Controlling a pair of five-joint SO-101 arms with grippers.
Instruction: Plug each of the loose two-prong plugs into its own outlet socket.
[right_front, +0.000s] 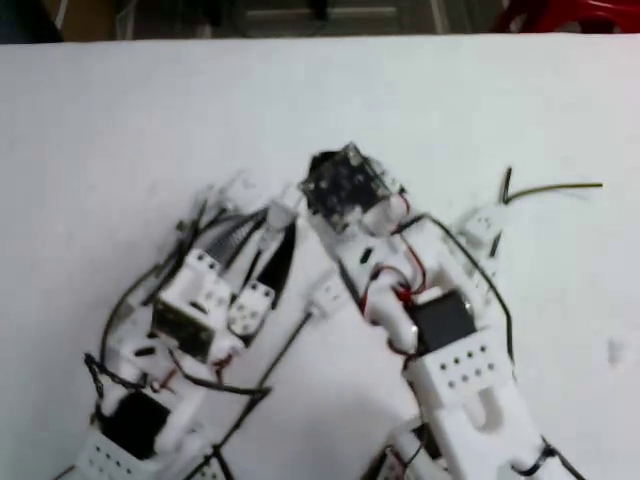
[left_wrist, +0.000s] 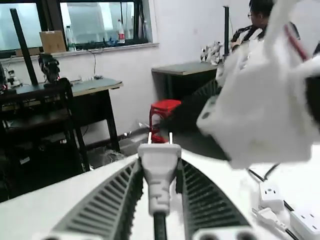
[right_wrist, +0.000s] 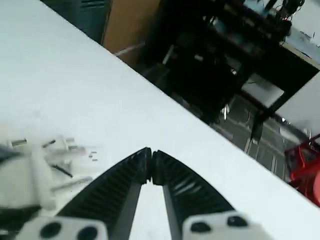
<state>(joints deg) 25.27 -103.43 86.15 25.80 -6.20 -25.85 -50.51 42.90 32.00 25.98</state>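
While the left gripper (left_wrist: 159, 166) clamped the white two-prong plug (left_wrist: 159, 176) by its body, fingers closed snugly on both flanks and prongs pointing out past the tips, the step in hand looked like carrying it to a socket. The plug sat straight in the grip, apparently lifted off the table (right_front: 120, 110), so I judged no regrasp was needed. To its right lay an outlet socket (left_wrist: 271, 192), with another loose plug (left_wrist: 266, 216) and a second socket (left_wrist: 306, 222) just beside it. A good insertion would call for turning the wrist until the prongs lined up with the slots, then pushing squarely. The light socket would probably slide unless braced. Farther right, the right gripper (right_wrist: 151, 161) was pinched fully shut on nothing, so it could steady that socket.
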